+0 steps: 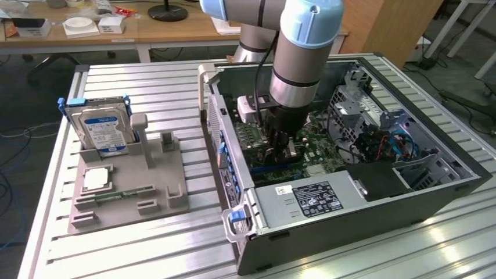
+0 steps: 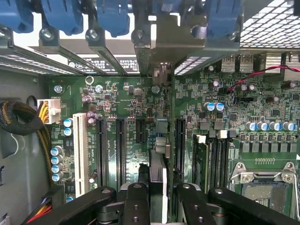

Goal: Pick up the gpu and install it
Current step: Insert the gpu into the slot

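My gripper [image 1: 280, 152] reaches down inside the open computer case [image 1: 434, 192], just above the green motherboard [image 1: 317, 145]. In the wrist view the gripper [image 2: 161, 199] is shut on the gpu [image 2: 158, 171], a thin card seen edge-on between the two black fingers [image 2: 136, 201]. The card runs along the motherboard [image 2: 117, 93] between the long black expansion slots [image 2: 120, 150], and its far end points to the silver bracket [image 2: 161, 44] at the case's rear openings. Whether its edge sits in a slot I cannot tell.
A grey holder [image 1: 128, 192] at the exterior view's left carries a hard drive with a blue label [image 1: 101, 129], a processor chip [image 1: 97, 179] and a green memory stick [image 1: 124, 193]. The power supply [image 1: 310, 200], drive cages [image 1: 364, 110], a white slot [image 2: 79, 152] and cables [image 2: 28, 122] crowd the case.
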Controlling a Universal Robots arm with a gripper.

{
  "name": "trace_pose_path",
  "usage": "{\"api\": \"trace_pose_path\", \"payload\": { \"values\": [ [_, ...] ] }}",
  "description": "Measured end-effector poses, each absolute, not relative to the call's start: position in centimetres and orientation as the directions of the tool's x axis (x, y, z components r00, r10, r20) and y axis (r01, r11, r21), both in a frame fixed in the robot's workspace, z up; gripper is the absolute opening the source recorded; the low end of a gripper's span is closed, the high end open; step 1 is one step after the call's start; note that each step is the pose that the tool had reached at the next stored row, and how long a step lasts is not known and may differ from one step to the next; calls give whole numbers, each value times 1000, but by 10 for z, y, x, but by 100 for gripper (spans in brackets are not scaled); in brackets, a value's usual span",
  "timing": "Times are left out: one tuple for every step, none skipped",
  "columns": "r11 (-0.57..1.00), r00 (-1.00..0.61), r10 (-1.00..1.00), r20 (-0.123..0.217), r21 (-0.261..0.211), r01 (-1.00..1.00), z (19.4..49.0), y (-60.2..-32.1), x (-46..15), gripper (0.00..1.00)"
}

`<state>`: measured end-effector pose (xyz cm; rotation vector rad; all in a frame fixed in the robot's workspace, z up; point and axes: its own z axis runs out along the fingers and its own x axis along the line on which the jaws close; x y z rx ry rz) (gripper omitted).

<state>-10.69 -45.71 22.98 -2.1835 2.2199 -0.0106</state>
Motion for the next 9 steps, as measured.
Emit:
{"api": "trace_pose_path", "payload": {
  "values": [
    [17, -16, -1000, -15, -24, -1000, 230, -457, -107, 27],
    [17, -16, -1000, -15, -24, -1000, 230, -457, -107, 27],
    [17, -16, -1000, -15, -24, -1000, 230, -457, -107, 27],
    [17, -17, -1000, -15, -25, -1000, 230, -457, -107, 27],
    [17, -17, -1000, -15, -26, -1000, 230, -457, -108, 27],
    [17, -16, -1000, -15, -28, -999, 230, -457, -108, 27],
    [17, -16, -1000, -15, -29, -999, 230, -457, -108, 27],
    [17, -16, -1000, -15, -30, -999, 231, -457, -108, 27],
    [17, -16, -1000, -15, -30, -999, 230, -457, -108, 27]
  ]
}}
